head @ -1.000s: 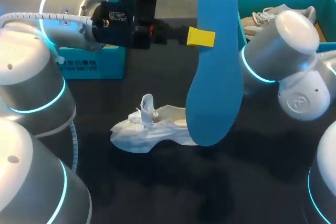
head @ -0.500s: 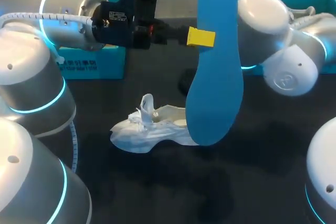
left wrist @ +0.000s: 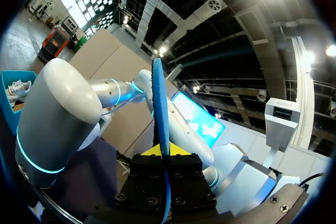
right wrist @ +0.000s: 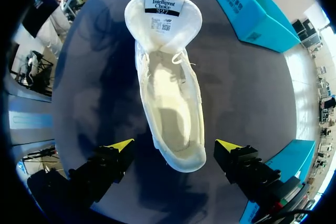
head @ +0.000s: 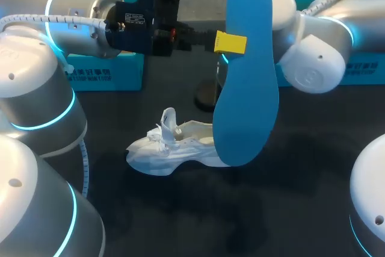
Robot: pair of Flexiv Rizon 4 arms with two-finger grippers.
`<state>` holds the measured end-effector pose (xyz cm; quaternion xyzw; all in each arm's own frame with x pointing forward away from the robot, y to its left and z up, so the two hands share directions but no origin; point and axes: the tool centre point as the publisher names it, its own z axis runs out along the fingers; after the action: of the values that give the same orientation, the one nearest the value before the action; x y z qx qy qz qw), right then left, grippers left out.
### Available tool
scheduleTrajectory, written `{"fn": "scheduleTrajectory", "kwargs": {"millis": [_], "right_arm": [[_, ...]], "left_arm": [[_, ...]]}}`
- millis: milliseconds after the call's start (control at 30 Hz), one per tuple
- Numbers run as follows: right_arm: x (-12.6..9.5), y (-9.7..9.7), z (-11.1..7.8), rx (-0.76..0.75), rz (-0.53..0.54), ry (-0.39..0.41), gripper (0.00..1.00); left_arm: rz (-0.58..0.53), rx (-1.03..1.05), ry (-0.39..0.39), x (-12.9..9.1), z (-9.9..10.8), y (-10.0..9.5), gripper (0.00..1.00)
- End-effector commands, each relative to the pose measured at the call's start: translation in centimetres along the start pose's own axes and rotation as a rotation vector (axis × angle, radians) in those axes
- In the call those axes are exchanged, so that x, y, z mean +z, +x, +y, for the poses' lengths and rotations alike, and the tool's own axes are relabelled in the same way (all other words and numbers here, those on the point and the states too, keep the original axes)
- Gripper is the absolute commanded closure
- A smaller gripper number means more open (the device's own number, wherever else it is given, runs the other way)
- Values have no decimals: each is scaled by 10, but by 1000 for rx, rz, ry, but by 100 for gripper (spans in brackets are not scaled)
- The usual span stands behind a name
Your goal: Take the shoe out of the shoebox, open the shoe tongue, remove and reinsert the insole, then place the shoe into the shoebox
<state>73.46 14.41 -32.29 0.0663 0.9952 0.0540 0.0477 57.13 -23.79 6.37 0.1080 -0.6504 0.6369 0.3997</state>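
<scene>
Dark table (head: pixel 301 197): shoe (right wrist: pixel 170 103) under wide right claw (right wrist: pixel 175 145); left claw (left wrist: pixel 164 153) grips insole (head: pixel 246 88).

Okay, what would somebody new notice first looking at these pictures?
The big blue insole stands upright over the table's middle, pinched in the left gripper. Below it a white shoe lies on the dark table, tongue pulled open, with the right gripper open above its heel end.
</scene>
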Motion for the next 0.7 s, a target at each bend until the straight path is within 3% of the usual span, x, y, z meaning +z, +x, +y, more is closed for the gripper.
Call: {"fn": "scheduleTrajectory", "kwargs": {"millis": [33,700], "right_arm": [[4,-3,2,6,13,8,0],[6,-9,1,-3,54,15,0]], "left_arm": [[0,0,1,0,1,0,100],[0,0,1,0,1,0,100]]}}
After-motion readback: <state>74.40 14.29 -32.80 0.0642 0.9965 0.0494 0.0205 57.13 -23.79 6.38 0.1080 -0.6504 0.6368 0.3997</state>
